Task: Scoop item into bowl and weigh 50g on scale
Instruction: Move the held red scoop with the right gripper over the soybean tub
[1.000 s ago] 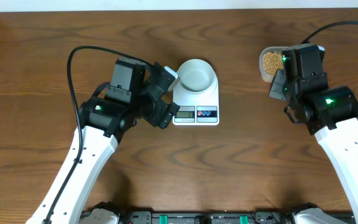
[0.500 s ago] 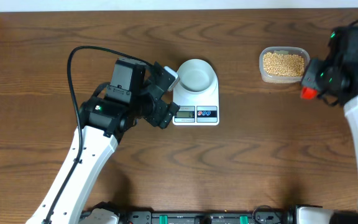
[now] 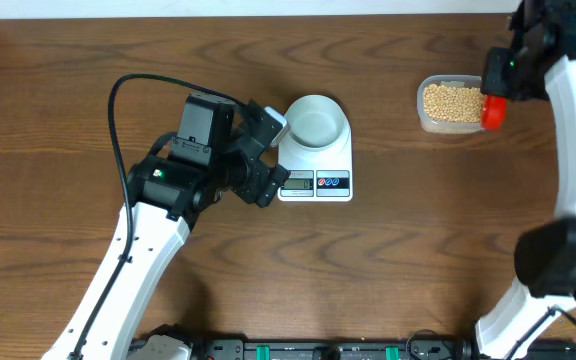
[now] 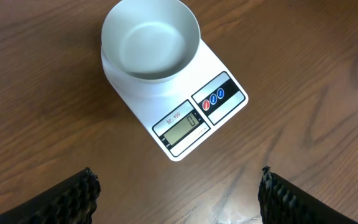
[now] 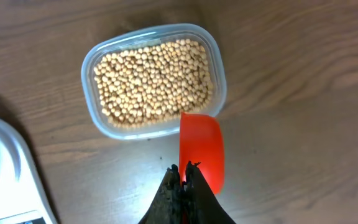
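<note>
Now we see L gripper [image 4: 179, 196] spread wide, empty, near scale [image 4: 211, 65] w/ empty bowl [image 4: 150, 38] atop. R gripper [image 5: 184, 177] pinches red scoop [image 5: 201, 149] beside tub [image 5: 91, 65] of soybeans [image 5: 154, 81]. A sec. ago R arm covered tub.

Your dark wood-grain table [image 3: 368, 270] fills the overhead view under even light, a pale strip [image 3: 268, 6] bordering its far edge.
</note>
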`<move>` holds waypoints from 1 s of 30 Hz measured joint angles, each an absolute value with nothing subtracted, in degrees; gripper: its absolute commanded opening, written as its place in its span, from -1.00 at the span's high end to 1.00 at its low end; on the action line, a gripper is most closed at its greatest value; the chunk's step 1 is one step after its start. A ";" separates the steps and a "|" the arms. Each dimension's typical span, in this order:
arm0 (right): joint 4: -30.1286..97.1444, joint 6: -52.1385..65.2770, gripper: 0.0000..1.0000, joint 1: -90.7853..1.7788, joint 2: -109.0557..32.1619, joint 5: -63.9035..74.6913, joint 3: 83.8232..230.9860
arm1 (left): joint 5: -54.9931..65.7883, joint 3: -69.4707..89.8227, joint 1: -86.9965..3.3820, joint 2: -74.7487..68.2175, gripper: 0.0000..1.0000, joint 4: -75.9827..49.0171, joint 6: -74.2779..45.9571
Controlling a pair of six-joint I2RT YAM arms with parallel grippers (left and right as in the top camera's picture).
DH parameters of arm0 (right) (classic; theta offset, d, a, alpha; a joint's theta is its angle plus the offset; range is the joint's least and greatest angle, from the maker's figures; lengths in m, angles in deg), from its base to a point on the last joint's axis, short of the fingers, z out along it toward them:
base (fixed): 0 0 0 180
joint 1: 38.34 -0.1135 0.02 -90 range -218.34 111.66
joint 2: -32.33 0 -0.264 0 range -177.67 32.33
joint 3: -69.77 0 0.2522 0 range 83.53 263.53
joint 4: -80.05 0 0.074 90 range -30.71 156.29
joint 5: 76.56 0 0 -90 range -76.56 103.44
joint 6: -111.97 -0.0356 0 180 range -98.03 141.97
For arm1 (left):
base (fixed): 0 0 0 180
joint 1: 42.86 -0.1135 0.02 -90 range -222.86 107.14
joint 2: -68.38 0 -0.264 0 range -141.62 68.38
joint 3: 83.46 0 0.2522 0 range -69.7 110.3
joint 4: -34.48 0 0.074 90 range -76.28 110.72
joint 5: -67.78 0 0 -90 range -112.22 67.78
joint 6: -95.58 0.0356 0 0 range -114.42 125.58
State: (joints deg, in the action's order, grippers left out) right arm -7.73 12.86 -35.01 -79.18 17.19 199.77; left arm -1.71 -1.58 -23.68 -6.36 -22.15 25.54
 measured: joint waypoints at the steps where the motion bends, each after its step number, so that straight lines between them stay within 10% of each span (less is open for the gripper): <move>1: -7.31 13.32 0.98 -35.03 -80.20 17.16 200.28 | -1.71 -1.58 -23.68 -6.36 -0.68 -22.15 25.54; 30: 0.19 16.58 0.98 -35.55 -90.59 17.49 201.68 | -1.71 -1.58 -23.68 -6.36 -0.69 -22.15 25.54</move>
State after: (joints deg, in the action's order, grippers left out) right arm 0.19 16.58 -35.55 -90.59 17.49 201.68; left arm -1.71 -1.58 -23.68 -6.36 -22.15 25.54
